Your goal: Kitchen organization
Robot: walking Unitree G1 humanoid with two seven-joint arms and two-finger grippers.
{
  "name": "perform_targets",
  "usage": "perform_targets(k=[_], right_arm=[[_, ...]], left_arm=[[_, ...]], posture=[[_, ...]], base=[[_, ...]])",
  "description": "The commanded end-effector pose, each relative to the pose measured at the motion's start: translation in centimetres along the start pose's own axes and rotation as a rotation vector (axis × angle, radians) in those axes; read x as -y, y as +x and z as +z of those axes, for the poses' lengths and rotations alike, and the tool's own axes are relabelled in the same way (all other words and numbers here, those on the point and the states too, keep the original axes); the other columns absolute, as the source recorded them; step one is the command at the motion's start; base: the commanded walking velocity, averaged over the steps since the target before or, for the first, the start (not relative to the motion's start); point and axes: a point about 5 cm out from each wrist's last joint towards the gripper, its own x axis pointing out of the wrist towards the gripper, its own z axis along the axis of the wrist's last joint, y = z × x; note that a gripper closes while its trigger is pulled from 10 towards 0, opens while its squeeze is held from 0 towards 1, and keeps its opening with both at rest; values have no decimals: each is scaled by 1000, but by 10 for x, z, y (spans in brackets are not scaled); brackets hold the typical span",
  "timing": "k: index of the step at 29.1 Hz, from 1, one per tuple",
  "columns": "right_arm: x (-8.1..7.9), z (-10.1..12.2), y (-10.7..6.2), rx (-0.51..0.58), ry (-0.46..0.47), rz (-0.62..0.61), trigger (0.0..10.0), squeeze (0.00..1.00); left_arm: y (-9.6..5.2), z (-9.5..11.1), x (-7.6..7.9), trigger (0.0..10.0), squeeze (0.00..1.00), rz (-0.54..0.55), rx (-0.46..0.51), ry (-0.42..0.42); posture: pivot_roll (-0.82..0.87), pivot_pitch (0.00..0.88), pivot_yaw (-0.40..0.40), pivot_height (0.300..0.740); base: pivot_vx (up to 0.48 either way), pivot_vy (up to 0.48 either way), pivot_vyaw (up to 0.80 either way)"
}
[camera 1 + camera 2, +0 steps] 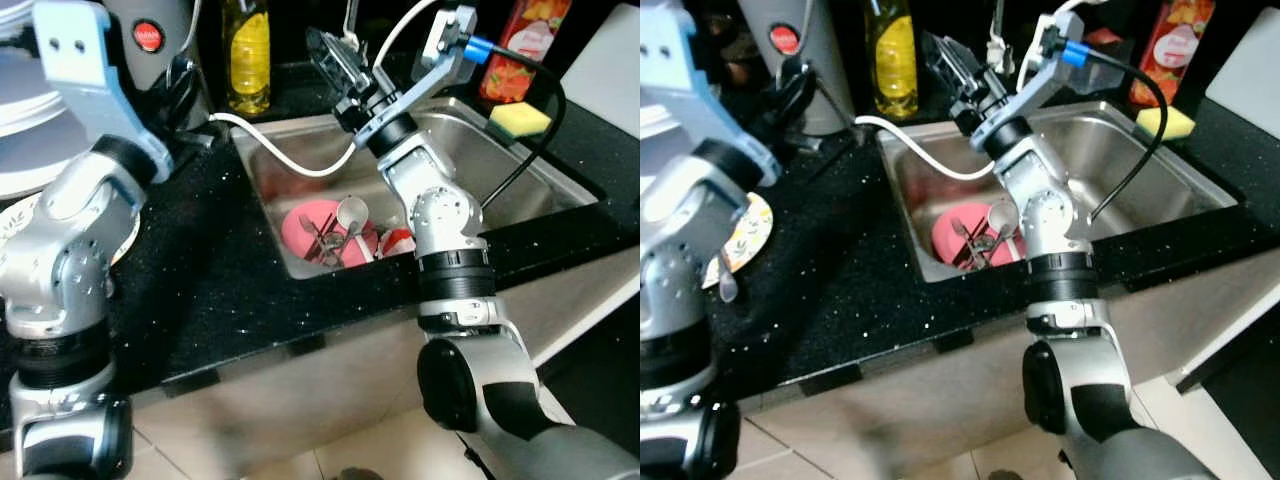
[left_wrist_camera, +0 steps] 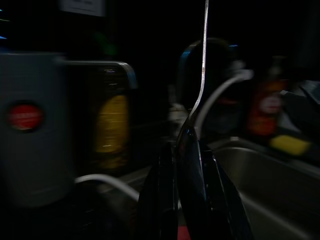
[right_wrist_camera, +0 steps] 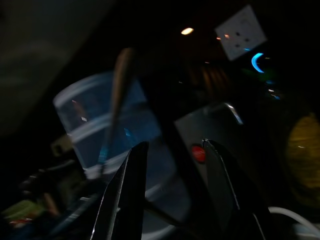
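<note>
In the steel sink (image 1: 520, 185) set into the black speckled table (image 1: 210, 290) lies a pink plate (image 1: 305, 228) with a fork (image 1: 318, 240) and a ladle-like spoon (image 1: 352, 214) piled on it, and a small red-and-white thing beside the plate that I cannot name. A white hose (image 1: 290, 155) runs from the far left over the sink's rim, sags over the basin and rises again. On the far edge stand a bottle of yellow liquid (image 1: 248, 55), a grey cylindrical appliance with a red button (image 1: 148, 38) to its left, a red carton (image 1: 528, 40) to the right, and a yellow sponge (image 1: 519, 119) on the sink's far right corner. A patterned plate (image 1: 752, 232) sits on the table at the left, and white stacked plates (image 1: 20, 100) lie at the far left.

The right hand (image 1: 335, 62) is raised above the sink's far edge, well above the pink plate and cutlery, its fingers (image 3: 125, 190) apart with nothing between them; its own arm and black cable cross over the basin. The left hand (image 2: 187, 165), near the grey appliance and left of the sink, is clamped on the bowl of a metal spoon whose thin handle (image 2: 202, 65) rises from between its fingers.
</note>
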Motion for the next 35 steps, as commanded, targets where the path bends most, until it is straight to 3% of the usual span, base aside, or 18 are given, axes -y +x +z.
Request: perform_targets(k=[1, 2, 3, 4, 5, 7, 16, 20, 24, 28, 29, 32, 35], right_arm=[[-4, 3, -3, 9, 44, 36, 10000, 0], [-6, 5, -5, 9, 73, 66, 10000, 0], [-6, 5, -5, 9, 73, 66, 10000, 0], [-9, 5, -7, 3, 85, 93, 10000, 0], [-9, 5, -7, 3, 85, 93, 10000, 0], [-12, 4, -8, -7, 78, 106, 10000, 0], [-11, 2, -15, -54, 50, 82, 10000, 0], [-11, 3, -15, -60, 39, 78, 10000, 0], [-8, 5, -14, -60, -10, 33, 10000, 0], [30, 14, -15, -56, -138, -294, 10000, 0], [30, 14, -15, -56, -138, -294, 10000, 0], [59, 12, -30, -154, -345, -521, 10000, 0], [63, 9, -34, -194, -382, -544, 10000, 0]], left_arm=[[4, -4, -1, 10000, 0, -22, -2, -61], [8, -6, -3, 10000, 0, -38, -2, -122], [8, -6, -3, 10000, 0, -38, -2, -122], [16, -10, -6, 10000, 0, -61, 0, -213], [16, -10, -6, 10000, 0, -61, 0, -213], [28, -24, -11, 10000, 0, -37, -38, -308], [44, -73, -6, 10000, 0, 8, -274, -405], [50, -86, -4, 10000, 0, -7, -361, -406], [60, -94, -3, 10000, 0, -35, -463, -346], [77, -99, -1, 10000, 0, -44, -538, -170], [77, -99, -1, 10000, 0, -44, -538, -170], [84, -109, 11, 10000, 0, -72, -581, -99], [85, -117, 15, 10000, 0, -78, -612, -90]], posture=[[84, 0, -17, 740], [78, 0, -14, 740], [78, 0, -14, 740], [74, 0, -12, 740], [74, 0, -12, 740], [59, 0, -5, 740], [38, 0, 1, 740], [31, 0, 5, 740], [22, 0, 17, 740], [14, 0, 31, 740], [14, 0, 31, 740], [6, 0, 36, 740], [-7, 0, 41, 740]], base=[[0, 0, 0], [0, 0, 0], [0, 0, 0], [0, 0, 0], [0, 0, 0], [0, 0, 0], [0, 0, 0], [0, 0, 0], [0, 0, 0], [0, 0, 0], [0, 0, 0], [0, 0, 0], [0, 0, 0]])
